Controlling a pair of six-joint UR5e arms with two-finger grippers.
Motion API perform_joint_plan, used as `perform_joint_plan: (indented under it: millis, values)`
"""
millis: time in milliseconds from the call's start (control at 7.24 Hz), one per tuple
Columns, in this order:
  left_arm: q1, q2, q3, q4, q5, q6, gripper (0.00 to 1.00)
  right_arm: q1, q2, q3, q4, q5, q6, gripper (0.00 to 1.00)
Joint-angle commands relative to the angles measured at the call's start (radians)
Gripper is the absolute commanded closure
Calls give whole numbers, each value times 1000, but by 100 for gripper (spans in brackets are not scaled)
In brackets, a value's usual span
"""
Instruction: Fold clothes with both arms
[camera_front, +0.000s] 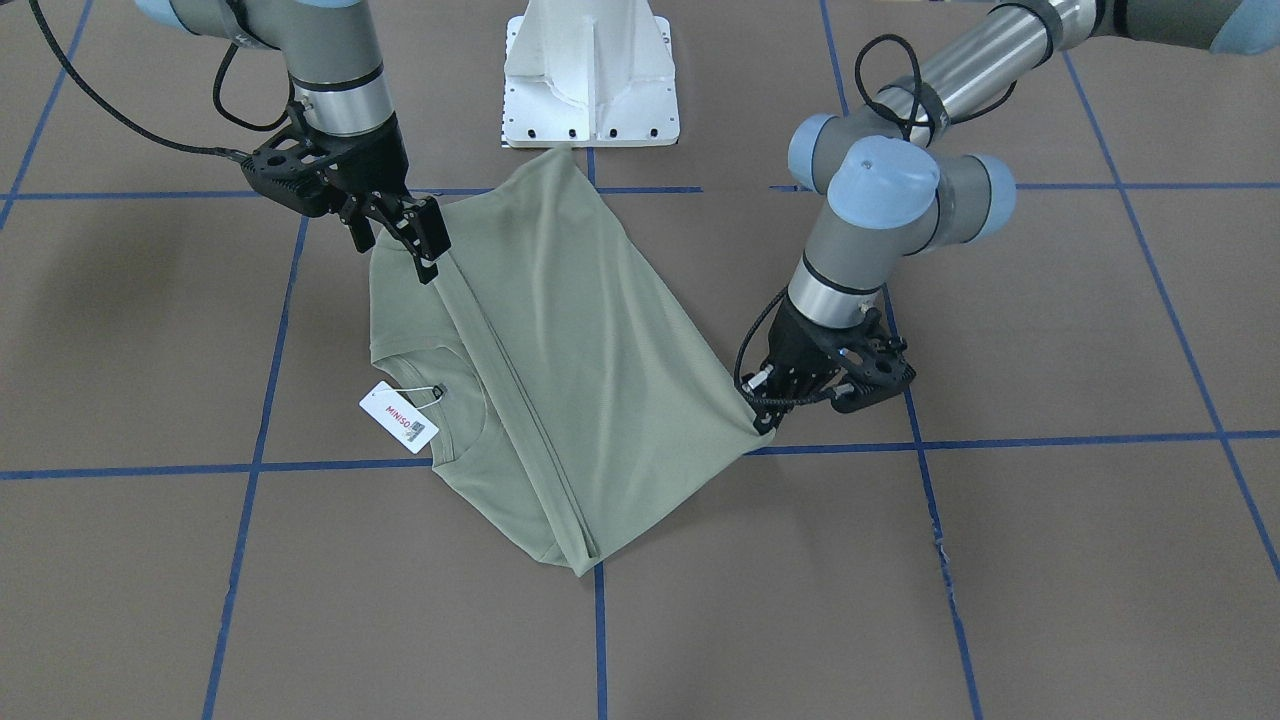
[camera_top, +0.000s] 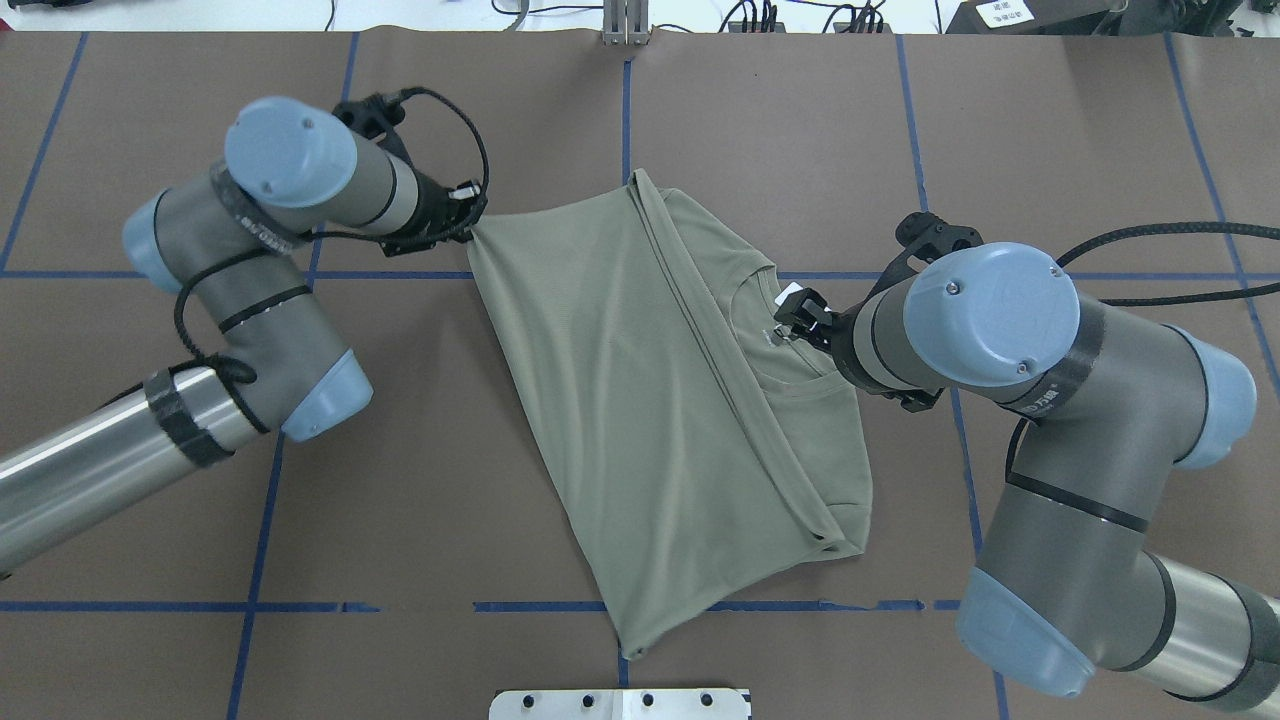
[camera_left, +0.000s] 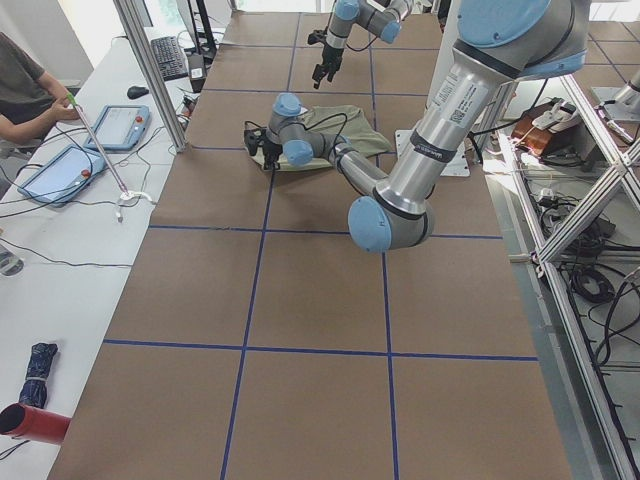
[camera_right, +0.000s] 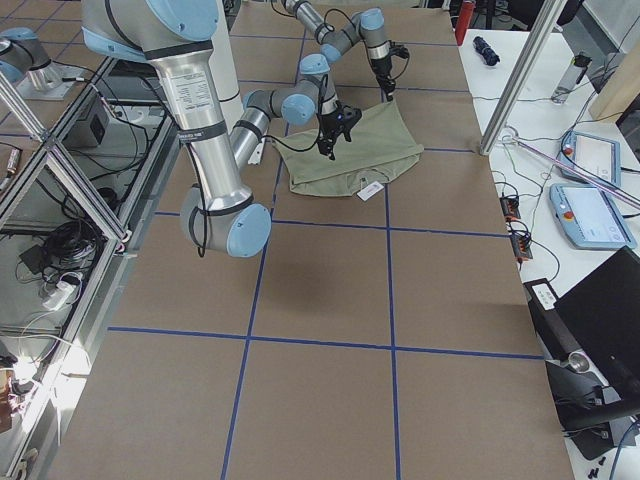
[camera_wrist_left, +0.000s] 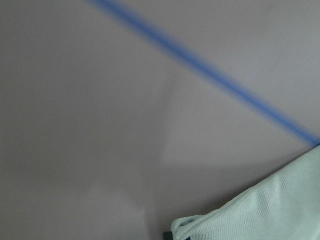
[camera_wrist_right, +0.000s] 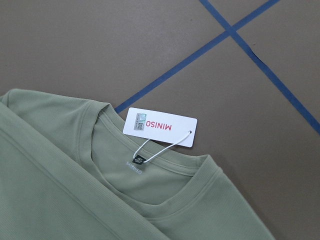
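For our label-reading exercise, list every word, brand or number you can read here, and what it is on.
"MINISO": white hang tag on the shirt collar.
Code patch on that tag: too small.
Neck label: blurred.
Printed bands on left arm and right arm: too small.

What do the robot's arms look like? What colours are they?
The left arm and right arm are chunky round tubes, grey and shiny silver, with light blue caps on the joints. The left gripper and right gripper are black, with two fingers each. Black cables loop along the arms, and black bands carry tiny white writing.
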Motion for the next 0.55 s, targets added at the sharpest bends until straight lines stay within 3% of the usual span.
perform_joint_plan:
  millis: [0,138,414]
  values:
    - [-84,-260,482,-281,25,9,100,-1,2,4,3,2,-4,0]
    - [-94,-275,512,-292,34,12,100,-2,-1,1,44,4,-1,0]
    - [-93,-271,476,-290,25,14,35,-14,2,-3,57,4,-2,0]
